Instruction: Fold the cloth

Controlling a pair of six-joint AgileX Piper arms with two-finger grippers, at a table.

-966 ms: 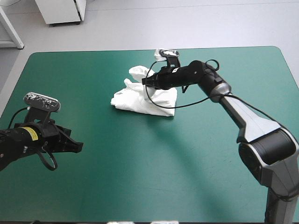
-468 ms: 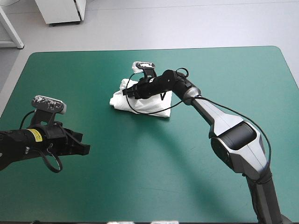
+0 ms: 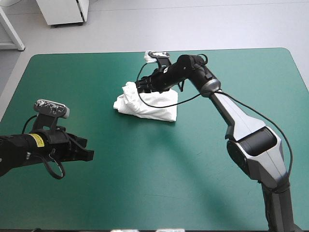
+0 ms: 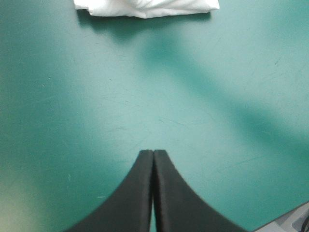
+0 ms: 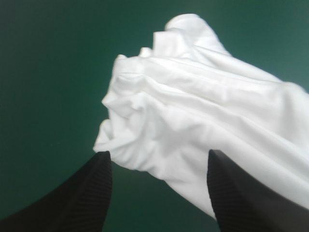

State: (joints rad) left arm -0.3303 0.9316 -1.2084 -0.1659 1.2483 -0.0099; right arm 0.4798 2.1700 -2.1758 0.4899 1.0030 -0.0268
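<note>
That soft, limp T-shirt (image 3: 147, 105) at upper centre should pinch easily at its bunched edge, where the right hand (image 5: 157, 162) hangs released, the left hand (image 4: 153, 154) clenched empty.

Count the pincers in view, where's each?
2. The left pincer, shut, is over bare teal-green cover, well short of the T-shirt. The right pincer, open, is at the T-shirt's far edge.
</note>
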